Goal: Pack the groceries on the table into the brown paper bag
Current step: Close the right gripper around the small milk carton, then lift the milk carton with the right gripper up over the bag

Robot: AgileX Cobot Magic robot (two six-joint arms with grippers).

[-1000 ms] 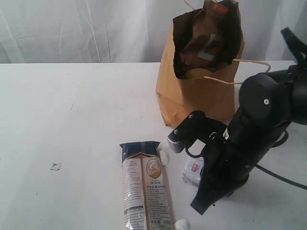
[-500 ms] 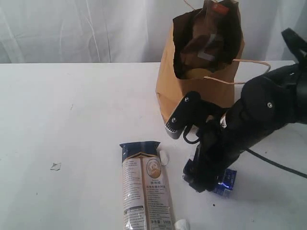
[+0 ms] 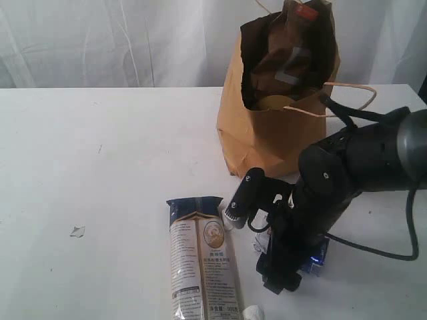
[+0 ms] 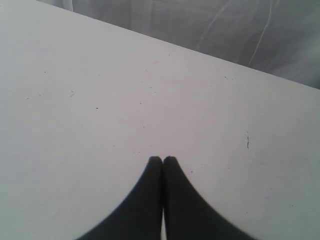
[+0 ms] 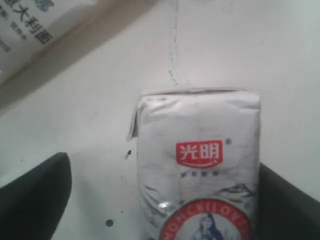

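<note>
Now my right gripper (image 5: 160, 172) straddles the carton (image 5: 200, 165), jaws wide. My left gripper (image 4: 162, 159) is shut over the table (image 4: 100, 100).

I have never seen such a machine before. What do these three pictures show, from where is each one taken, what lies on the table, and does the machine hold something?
This is a robot with two arms, each ending in a two-fingered gripper. The wide picture comes from a camera standing apart. The other two come from cameras on the wrists, looking along the fingers. On the white table stands a brown paper bag with groceries already inside. Near it lie a long noodle packet and a small blue-white carton. The right gripper points down over the carton, its fingers open on either side; it does not grip it yet. The left gripper is shut and holds nothing; its camera shows only tabletop.
</note>
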